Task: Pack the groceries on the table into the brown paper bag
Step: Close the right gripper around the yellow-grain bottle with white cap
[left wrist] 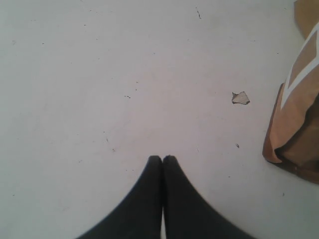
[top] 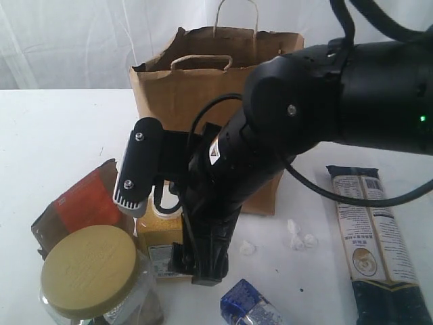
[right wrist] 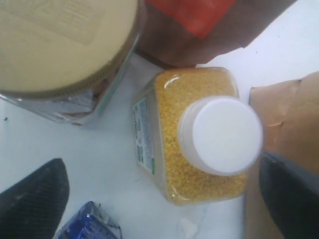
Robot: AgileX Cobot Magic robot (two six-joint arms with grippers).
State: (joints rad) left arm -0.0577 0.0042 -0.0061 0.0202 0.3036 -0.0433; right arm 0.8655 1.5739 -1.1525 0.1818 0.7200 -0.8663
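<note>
Right now, reading the exterior view as a clock face, the brown paper bag [top: 169,95] stands upright at twelve o'clock on the table [top: 54,128], with its mouth open and its loop handles up. My right arm [top: 325,101] comes in from three o'clock and bends down in front of the bag toward the centre.

On its wrist camera I see the right gripper [right wrist: 160,160] with its jaws spread wide, one finger on either side of the white-capped yellow bottle [right wrist: 199,144]. Neither finger touches the bottle there, and I cannot tell how high above it they hang. The bottle stands upright at six o'clock of the bag, under the arm.

The yellow-lidded clear jar [top: 88,271] sits just beside the bottle at its eight o'clock. The brown pouch with orange label [top: 81,200] lies at the jar's twelve o'clock. The small shiny blue packet [top: 247,305] is at the bottle's five o'clock. The long navy packet [top: 375,244] lies flat at four o'clock on the table, well apart from the others, and a few white crumpled scraps [top: 298,235] lie between it and the arm.

My left gripper [left wrist: 162,158] has its jaws pressed together on nothing, over bare tabletop. A torn paper scrap [left wrist: 240,98] lies nearby. Near it is a brown paper edge [left wrist: 294,129], and I cannot tell whether that is bag or pouch.
</note>
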